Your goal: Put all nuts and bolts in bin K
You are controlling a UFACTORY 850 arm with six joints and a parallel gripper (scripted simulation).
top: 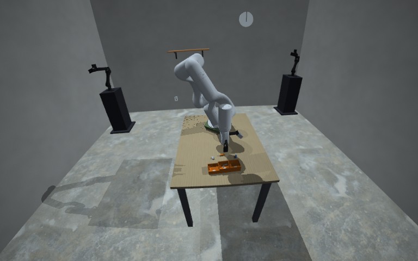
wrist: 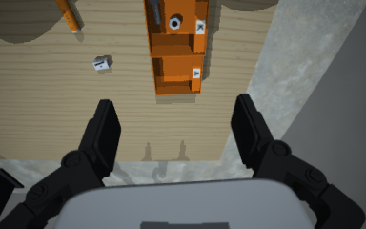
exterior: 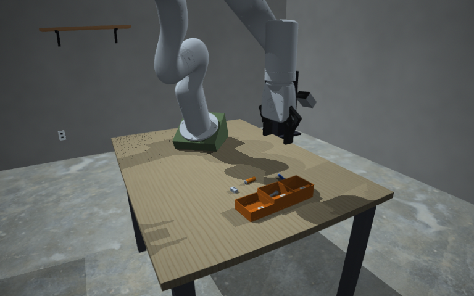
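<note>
Orange plastic forms the three-compartment bin row (exterior: 265, 209) that stands near the front edge of the wooden table (exterior: 181, 209). In the wrist view, the compartment labelled K (wrist: 199, 27) already holds a grey hex nut (wrist: 174, 22) and a dark grey bolt (wrist: 153, 10). The compartment labelled A (wrist: 195, 72) next to it appears to hold nothing; the third compartment lies outside that view.

Three small items are seen on the table beside the bins: an orange cylindrical marker-like piece (exterior: 249, 180), a small grey-and-white block (exterior: 233, 189) and a short blue item (exterior: 280, 176) just behind the bins. None of these can be identified as a nut or a bolt at this size, though the blue item is too small to be judged with confidence.

The black two-finger gripper (exterior: 281, 134) is held high above the table, well apart from the bins, with its fingers spread fully and nothing between them.

The sorting step is judged to be complete or nearly so. If the blue item is confirmed not to be hardware, no further pick is called for; the arm is only required to remain clear while all items lie still. Otherwise, a descent over the blue item is needed, with care taken not to nudge the bin wall.
</note>
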